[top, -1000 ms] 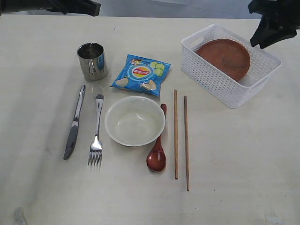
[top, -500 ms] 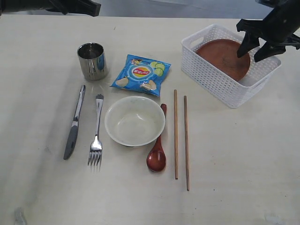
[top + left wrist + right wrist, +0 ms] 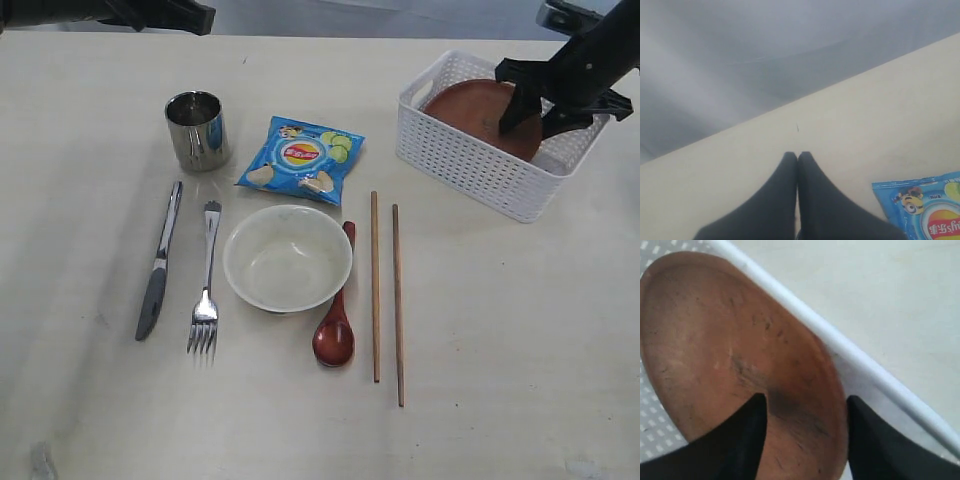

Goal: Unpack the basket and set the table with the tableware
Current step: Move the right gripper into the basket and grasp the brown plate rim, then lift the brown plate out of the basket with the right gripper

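— Where is the plate?
— The round brown plate, scuffed, leans tilted inside the white lattice plastic basket at the table's far right. The basket's long axis runs upper-left to lower-right.
— Pincers?
— The right gripper stands spread over the plate; the left gripper is pinched together.

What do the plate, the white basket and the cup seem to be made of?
The plate looks like wood, matte brown, with dark scuffs and fine scratches. The basket seems moulded plastic: glossy white, regular lattice holes. The cup is probably polished steel, since it mirrors its surroundings.
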{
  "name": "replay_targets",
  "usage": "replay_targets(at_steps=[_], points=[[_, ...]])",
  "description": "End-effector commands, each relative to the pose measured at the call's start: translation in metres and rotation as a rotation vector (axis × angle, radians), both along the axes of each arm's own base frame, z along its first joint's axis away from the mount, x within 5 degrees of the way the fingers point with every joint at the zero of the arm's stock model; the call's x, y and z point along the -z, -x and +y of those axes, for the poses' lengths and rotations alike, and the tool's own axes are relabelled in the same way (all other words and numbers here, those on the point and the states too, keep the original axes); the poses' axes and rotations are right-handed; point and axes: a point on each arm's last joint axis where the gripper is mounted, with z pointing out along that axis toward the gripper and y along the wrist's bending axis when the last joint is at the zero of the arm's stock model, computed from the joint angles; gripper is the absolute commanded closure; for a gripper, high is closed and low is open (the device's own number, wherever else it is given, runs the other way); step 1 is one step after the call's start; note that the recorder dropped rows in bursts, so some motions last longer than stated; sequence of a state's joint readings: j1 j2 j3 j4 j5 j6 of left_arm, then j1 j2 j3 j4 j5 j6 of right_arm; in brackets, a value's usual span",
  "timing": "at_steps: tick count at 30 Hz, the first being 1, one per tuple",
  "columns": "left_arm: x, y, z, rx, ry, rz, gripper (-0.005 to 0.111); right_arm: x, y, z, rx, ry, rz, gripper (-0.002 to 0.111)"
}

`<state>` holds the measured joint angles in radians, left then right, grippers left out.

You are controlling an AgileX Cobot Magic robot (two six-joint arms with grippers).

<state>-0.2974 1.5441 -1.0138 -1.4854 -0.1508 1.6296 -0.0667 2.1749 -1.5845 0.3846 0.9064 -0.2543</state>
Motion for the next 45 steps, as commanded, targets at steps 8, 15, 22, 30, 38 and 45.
replay_targets(at_steps=[8,15,22,30,38,45], points=[[0.000,0.002,-0.001,0.004,0.002,0.003,0.107,-0.008,0.001,0.002,0.025,-0.024,-0.016,0.109],[0.000,0.002,-0.001,0.004,0.002,0.003,0.107,-0.070,0.009,0.003,0.024,-0.023,-0.157,0.109],[0.000,0.002,-0.001,0.004,0.002,0.003,0.107,-0.147,0.040,0.015,-0.038,-0.112,-0.288,0.109],[0.000,0.002,-0.001,0.002,0.007,0.003,0.107,-0.168,0.078,0.031,-0.148,-0.277,-0.161,0.109],[0.001,0.002,-0.003,0.028,0.018,0.009,0.107,-0.109,0.128,0.040,-0.066,-0.384,-0.085,0.109],[0.001,0.003,-0.006,0.052,0.028,0.015,0.107,-0.054,0.167,0.047,0.128,-0.509,-0.127,0.109]])
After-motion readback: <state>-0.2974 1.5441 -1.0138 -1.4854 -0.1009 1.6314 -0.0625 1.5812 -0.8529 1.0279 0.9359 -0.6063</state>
